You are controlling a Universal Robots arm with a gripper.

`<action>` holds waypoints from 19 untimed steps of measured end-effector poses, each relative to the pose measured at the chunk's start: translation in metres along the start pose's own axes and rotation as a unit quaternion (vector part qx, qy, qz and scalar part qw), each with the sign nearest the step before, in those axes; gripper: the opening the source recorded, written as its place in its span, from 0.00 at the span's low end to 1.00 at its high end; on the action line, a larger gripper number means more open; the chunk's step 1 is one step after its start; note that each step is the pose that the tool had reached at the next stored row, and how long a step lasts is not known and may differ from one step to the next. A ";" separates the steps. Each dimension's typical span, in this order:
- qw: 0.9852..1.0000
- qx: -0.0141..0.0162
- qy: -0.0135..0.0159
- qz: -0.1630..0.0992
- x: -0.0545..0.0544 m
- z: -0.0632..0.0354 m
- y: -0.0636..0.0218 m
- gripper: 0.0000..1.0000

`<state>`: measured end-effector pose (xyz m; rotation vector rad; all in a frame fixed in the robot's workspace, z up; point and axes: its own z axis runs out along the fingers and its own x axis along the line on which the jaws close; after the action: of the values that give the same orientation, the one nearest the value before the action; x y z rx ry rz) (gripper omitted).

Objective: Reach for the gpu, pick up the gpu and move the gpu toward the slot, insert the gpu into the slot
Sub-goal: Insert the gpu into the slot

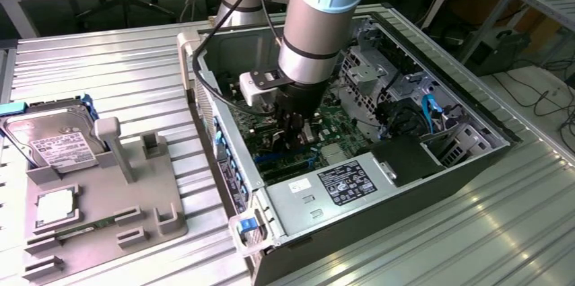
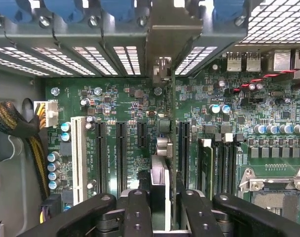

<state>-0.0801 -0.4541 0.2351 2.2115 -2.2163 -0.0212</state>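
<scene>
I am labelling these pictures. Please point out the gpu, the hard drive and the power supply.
gpu (image 2: 160,192): wrist view, thin upper edge.
hard drive (image 1: 56,143): exterior view, white label.
power supply (image 1: 346,180): exterior view, label on top.

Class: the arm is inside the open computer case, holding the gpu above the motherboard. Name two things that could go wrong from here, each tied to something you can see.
1. Wrong slot: the gpu, held edge-on in the gripper, hangs among several parallel black slots; a small sideways offset might seat it wrongly.
2. Bracket snag: the card's metal bracket sits close to the case's rear vent strips and could catch there.
</scene>
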 end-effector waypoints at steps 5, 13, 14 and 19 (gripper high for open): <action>1.000 -0.001 -0.001 0.000 0.000 0.0040 -0.0001 0.28; 1.000 -0.001 -0.001 0.000 0.000 0.0052 -0.0001 0.28; 1.000 -0.001 -0.001 0.000 0.000 0.0056 -0.0001 0.28; 1.000 -0.001 -0.001 0.000 0.000 0.0152 0.0008 0.28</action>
<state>-0.0811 -0.4542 0.2199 2.2112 -2.2154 -0.0252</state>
